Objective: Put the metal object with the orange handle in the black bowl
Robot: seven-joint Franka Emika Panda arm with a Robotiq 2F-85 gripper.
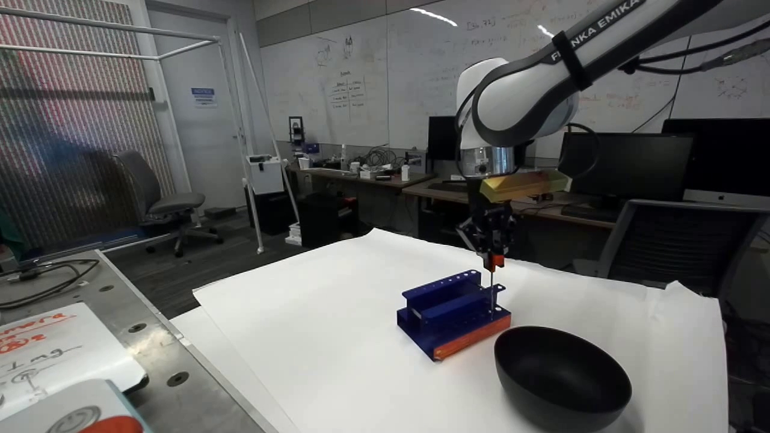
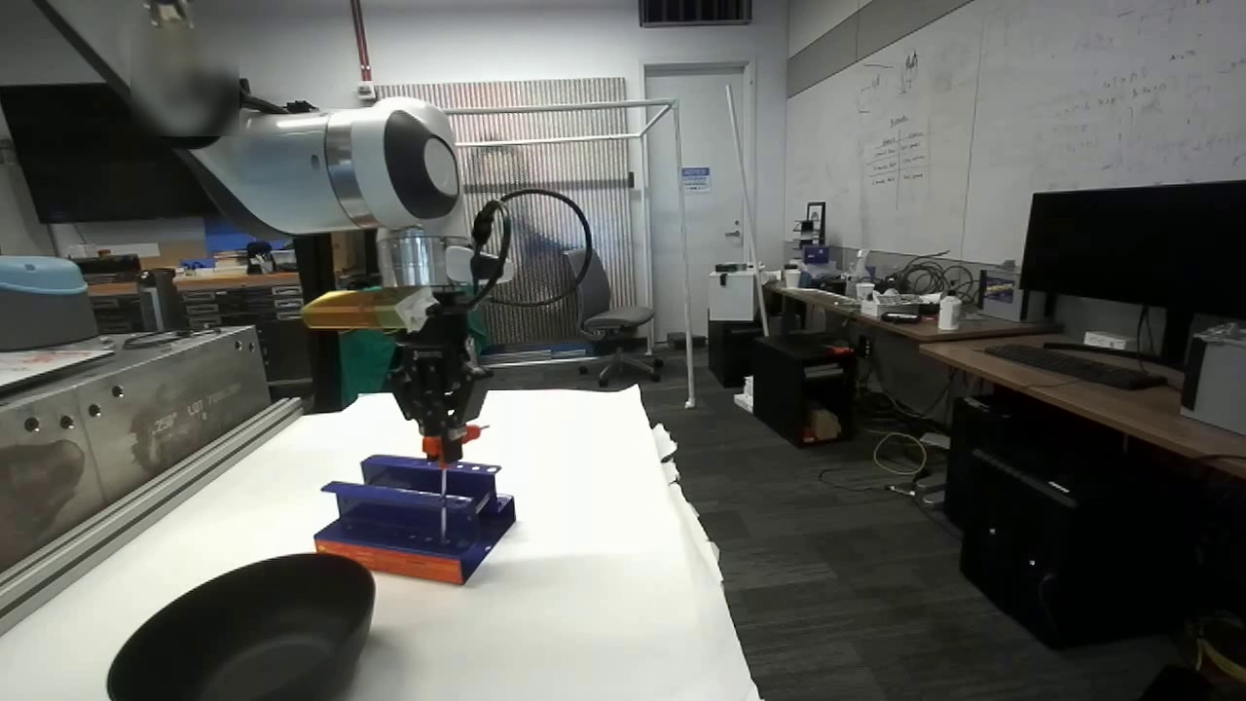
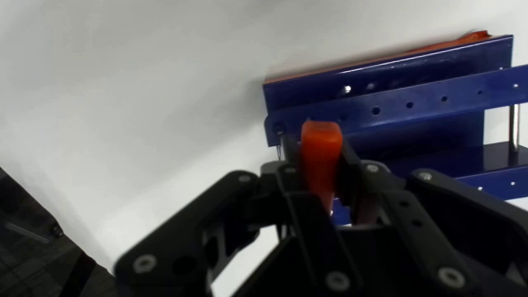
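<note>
The metal object with the orange handle stands upright, its orange-red handle [image 3: 321, 154] between the two fingers of my gripper [image 3: 318, 144] in the wrist view. The gripper [image 1: 492, 257] is shut on it, with both fingers against the handle. The thin metal rod [image 1: 492, 297] hangs straight down at one end of the blue rack in both exterior views [image 2: 444, 501]. I cannot tell whether its tip is still in a rack hole. The black bowl [image 1: 562, 376] sits on the white table beside the rack and looks empty; it also shows in an exterior view [image 2: 248, 633]. The wrist view does not show it.
The blue slotted rack [image 1: 448, 316] with the orange base edge is right under the gripper, also in the wrist view [image 3: 392, 93]. The white-covered table [image 1: 337, 355] ends near a metal bench [image 1: 162, 361]. Desks with monitors [image 1: 628, 165] stand behind.
</note>
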